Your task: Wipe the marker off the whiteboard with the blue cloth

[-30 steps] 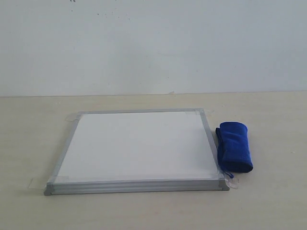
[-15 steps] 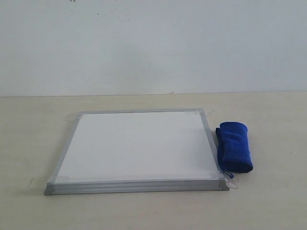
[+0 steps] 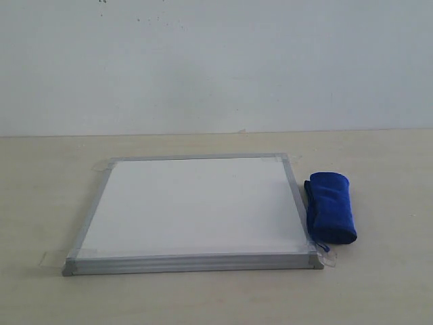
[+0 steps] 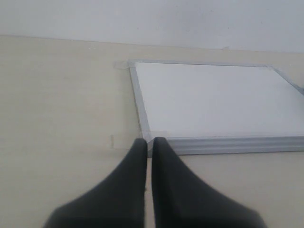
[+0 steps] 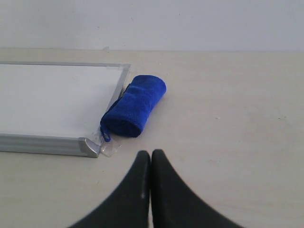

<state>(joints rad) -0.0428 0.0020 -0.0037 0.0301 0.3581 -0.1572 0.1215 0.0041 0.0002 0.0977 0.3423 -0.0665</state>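
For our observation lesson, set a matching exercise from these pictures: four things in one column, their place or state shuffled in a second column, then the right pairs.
Column one
1. flat rectangular white board with silver-grey metal frame
2. rolled royal-blue fabric cloth
3. clear plastic tape
4. left arm's black fingers

Column two
A. pressed together, holding nothing
B. stuck at the board's corners
C. lying flat on the beige table
D. beside the board's right edge in the exterior view

Pairs: 1-C, 2-D, 3-B, 4-A

Exterior faces wall (image 3: 216, 68) frontally, wrist views low, all sharing whiteboard (image 3: 193, 203)
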